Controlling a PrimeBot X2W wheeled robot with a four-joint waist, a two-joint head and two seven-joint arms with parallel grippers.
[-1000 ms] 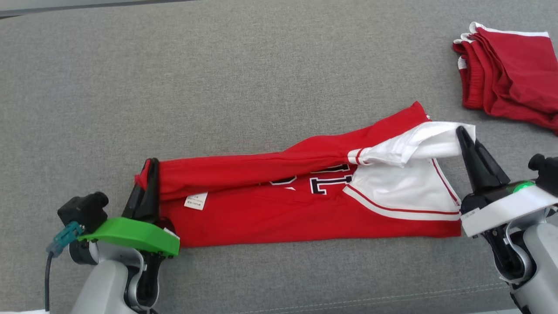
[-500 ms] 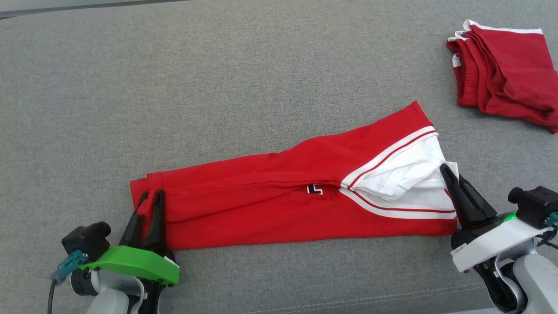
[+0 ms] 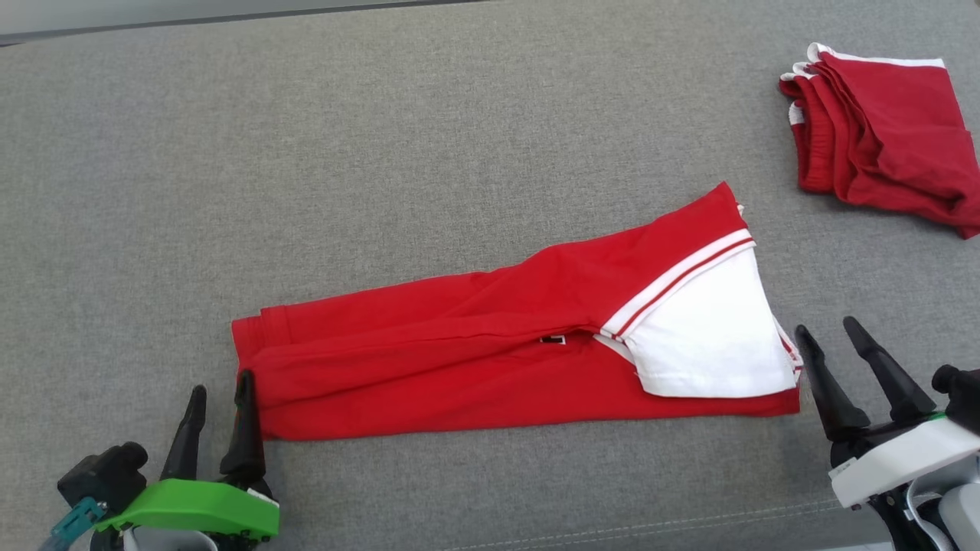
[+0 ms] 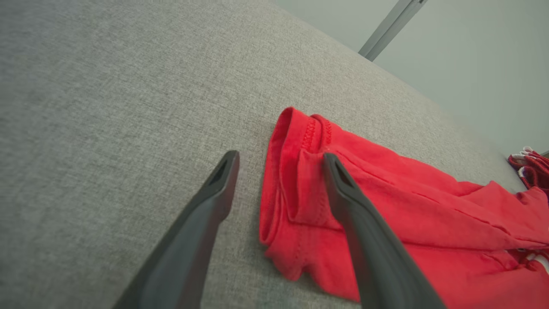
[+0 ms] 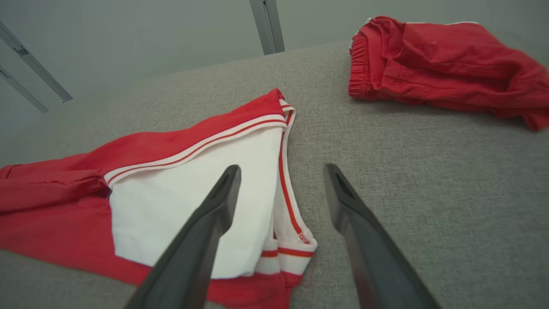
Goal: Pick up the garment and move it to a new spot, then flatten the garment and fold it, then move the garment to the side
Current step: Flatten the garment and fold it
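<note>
A red garment [image 3: 459, 367], folded lengthwise into a long narrow strip, lies flat across the middle of a grey fabric surface [image 3: 383, 153]. Its white sleeve [image 3: 704, 344], trimmed in red and white, lies on top at the robot's right end, and the hem is at the left end. The left gripper [image 3: 222, 383] sits just beside the hem, jaws spread and holding nothing. The right gripper [image 3: 825, 327] sits just beside the sleeve end, jaws also spread and empty. A pile of red clothing [image 3: 880, 130] rests well apart, at the far right.
</note>
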